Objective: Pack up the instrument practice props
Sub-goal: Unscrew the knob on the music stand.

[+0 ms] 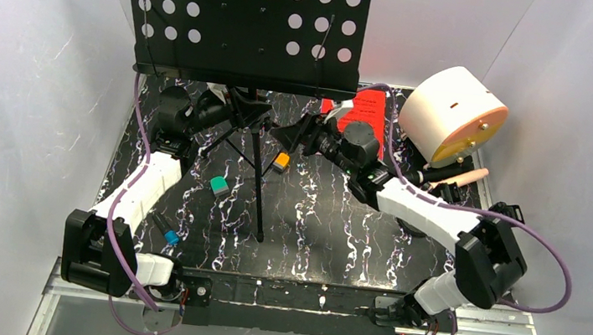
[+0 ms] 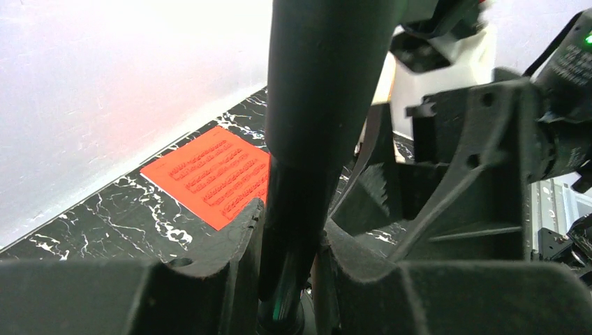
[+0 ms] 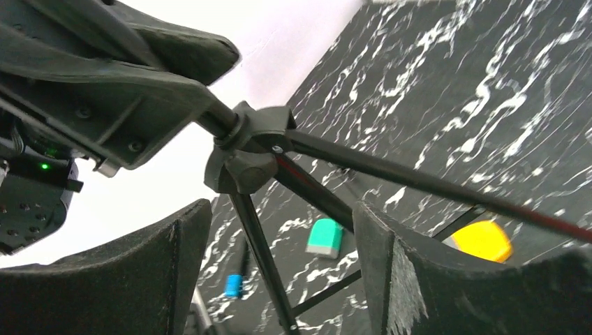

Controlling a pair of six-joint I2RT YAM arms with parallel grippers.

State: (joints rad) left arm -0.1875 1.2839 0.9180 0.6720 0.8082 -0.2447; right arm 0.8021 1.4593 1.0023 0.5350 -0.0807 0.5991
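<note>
Bench [image 1: 329, 222] of black, white-veined marble pattern carries everything here. At the left, the left pincer [image 1: 228, 111] is pressed onto the black pole [image 2: 307, 105] of the music rack [image 1: 247, 19]. The left wrist view shows its fingers [image 2: 230, 244] pinching the pole from both sides. The rack stands upright at the back middle of the bench, with its perforated black plate facing the arms. Below the grip its tripod legs splay out among loose objects: a blue-capped one [image 1: 171, 237] nearest the left arm's base, a teal block [image 1: 219, 185] and an orange block [image 1: 280, 162]. Just right of the pole the right pincer [image 1: 292, 136] is spread wide and holds nothing. In its own wrist view the leg hub [image 3: 244, 164] sits just beyond the gap between its fingers [image 3: 139, 279]. Further right a red music sheet [image 1: 367, 112] lies flat at the back edge, partly covered by the right arm. Beyond it a big white cylinder [image 1: 453, 114] with an orange face lies on its side in the back right corner. The beige-headed microphone [image 1: 467, 177] lies just in front of the cylinder, close to the right forearm.
</note>
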